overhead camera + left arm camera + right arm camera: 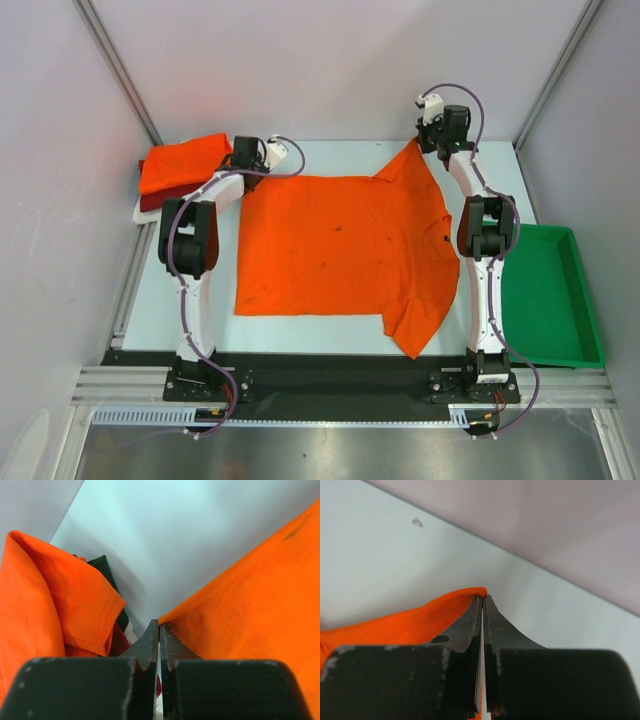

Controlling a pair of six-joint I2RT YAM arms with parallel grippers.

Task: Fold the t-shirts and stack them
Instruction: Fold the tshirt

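Observation:
A bright orange t-shirt lies spread open in the middle of the table. My left gripper is at its far left corner, jaws shut with the cloth corner pinched at their tips. My right gripper is at the far right, shut on the tip of a sleeve and pulling it up to a point. At the far left lies a pile: a folded orange shirt on a dark red one and a white one. The pile also shows in the left wrist view.
A green plastic tray stands at the table's right edge beside the right arm. White enclosure walls close in the back and the sides. The near sleeve hangs toward the front edge.

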